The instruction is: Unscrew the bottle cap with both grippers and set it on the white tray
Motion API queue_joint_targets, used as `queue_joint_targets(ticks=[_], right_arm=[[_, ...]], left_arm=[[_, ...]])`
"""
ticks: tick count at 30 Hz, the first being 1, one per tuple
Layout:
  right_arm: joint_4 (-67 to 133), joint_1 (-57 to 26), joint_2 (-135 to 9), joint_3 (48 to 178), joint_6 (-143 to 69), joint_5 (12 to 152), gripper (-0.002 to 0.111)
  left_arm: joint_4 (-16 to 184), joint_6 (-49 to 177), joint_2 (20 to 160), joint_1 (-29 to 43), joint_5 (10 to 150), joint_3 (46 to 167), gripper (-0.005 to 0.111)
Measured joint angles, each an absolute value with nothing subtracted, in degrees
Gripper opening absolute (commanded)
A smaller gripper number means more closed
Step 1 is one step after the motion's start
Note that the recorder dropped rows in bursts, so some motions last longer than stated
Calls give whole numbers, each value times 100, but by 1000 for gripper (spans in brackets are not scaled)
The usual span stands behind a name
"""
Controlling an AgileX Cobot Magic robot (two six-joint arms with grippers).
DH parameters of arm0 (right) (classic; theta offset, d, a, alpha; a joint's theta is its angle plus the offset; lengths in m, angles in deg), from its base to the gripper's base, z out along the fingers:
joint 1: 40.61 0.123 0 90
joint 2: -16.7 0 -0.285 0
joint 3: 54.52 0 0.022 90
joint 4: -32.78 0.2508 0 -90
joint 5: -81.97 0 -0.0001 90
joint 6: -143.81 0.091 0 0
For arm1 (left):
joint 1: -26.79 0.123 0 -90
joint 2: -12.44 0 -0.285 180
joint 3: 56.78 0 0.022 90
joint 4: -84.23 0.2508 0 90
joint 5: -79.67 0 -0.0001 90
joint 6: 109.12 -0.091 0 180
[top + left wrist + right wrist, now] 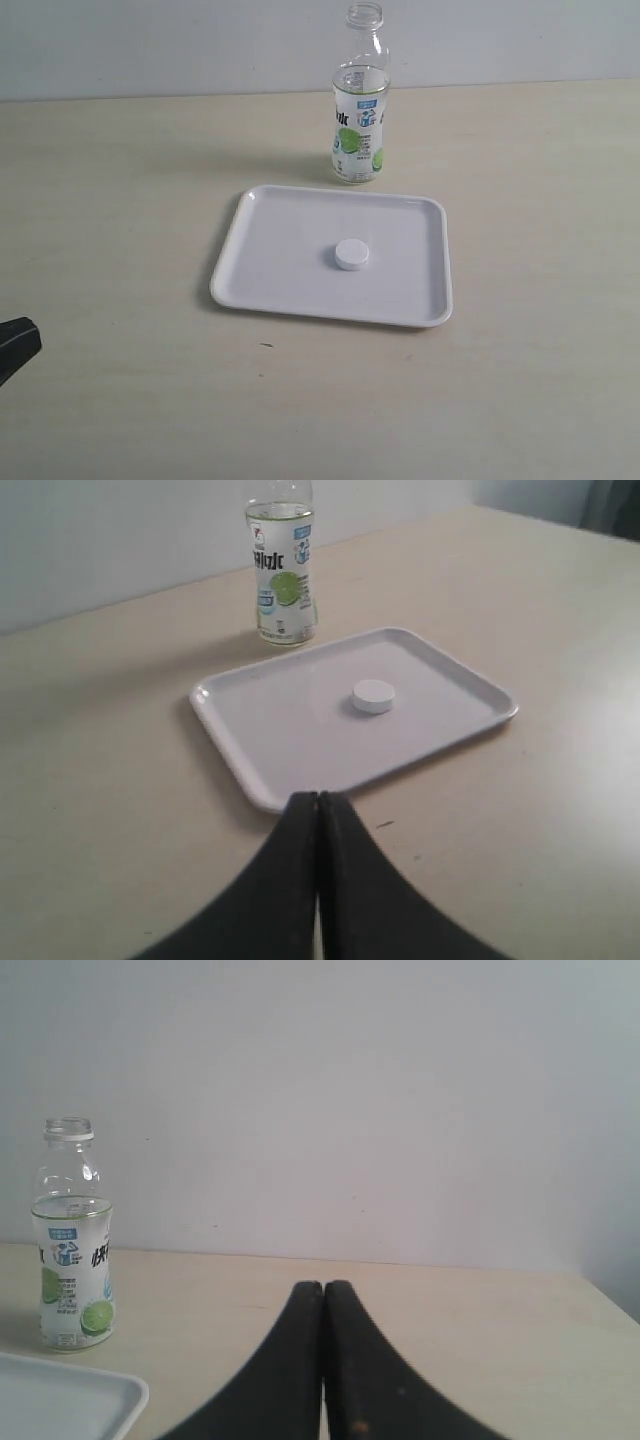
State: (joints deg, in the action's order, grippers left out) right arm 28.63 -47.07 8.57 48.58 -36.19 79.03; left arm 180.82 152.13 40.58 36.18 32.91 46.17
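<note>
Left hand (318,800): pressed together, empty.
Right hand (322,1288): pressed together, empty.
Bottle cap (352,254): flat on white tray (270,290), near its centre.
Bottle (359,120): upright on desk (120,200), neck open — just behind the tray's far rim.

The only print is on the bottle's (359,120) label (281,585): bold black characters above the lime picture, with a small blue panel carrying white marks beside them. All of it is too blurred to read with certainty.
</note>
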Motion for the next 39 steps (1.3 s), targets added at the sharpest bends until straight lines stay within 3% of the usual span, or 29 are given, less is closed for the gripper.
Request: queue_joint_targets(ticks=[13,19,29,39], right_arm=[[2863,-4707,857,4858,-3619,7890,0],[2863,-4707,857,4858,-3619,7876,0],[2863,-4707,857,4858,-3619,7855,0],[2863,-4707,857,4858,-3619,7855,0]], left_arm=[[18448,15750,2124,2836,3563,4617,0],[18459,15893,2052,2370,3822,4617,0],[18428,15893,2052,2332,3860,4617,0],[15682,15419,2052,2332,4189,4595,0]])
